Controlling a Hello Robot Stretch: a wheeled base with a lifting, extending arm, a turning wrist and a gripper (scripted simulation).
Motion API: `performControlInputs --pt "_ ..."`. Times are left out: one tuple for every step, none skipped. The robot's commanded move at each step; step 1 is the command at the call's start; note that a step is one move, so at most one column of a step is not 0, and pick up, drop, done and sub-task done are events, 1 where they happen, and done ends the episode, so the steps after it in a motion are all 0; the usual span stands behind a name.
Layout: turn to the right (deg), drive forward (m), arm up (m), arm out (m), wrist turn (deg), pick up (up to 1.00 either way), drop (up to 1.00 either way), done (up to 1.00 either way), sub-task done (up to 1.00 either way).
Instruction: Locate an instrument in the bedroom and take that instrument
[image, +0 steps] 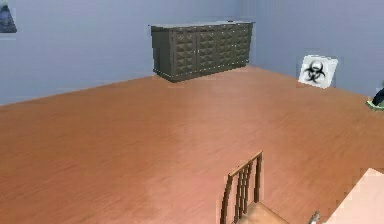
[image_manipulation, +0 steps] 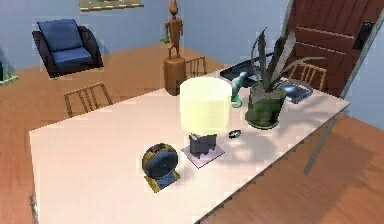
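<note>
Pale table set with lamp and plant; how the gripper stands cannot be told.
On the smooth table (image_manipulation: 80, 160) are a round dark disc (image_manipulation: 160, 166) on a stand, a lamp (image_manipulation: 204, 103) with a cream drum shade and a spiky plant (image_manipulation: 266, 85) in a green pot. A slim wooden statue (image_manipulation: 176, 50) rises by the far edge. Whether any of these is the instrument cannot be told.

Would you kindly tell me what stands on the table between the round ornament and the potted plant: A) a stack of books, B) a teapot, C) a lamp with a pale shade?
C: a lamp with a pale yellow shade stands on the table between them.
</note>
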Motion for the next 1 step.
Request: performControlInputs --pt "0.0 0.00 0.32 0.00 0.0 0.00 0.00 0.00 0.00"
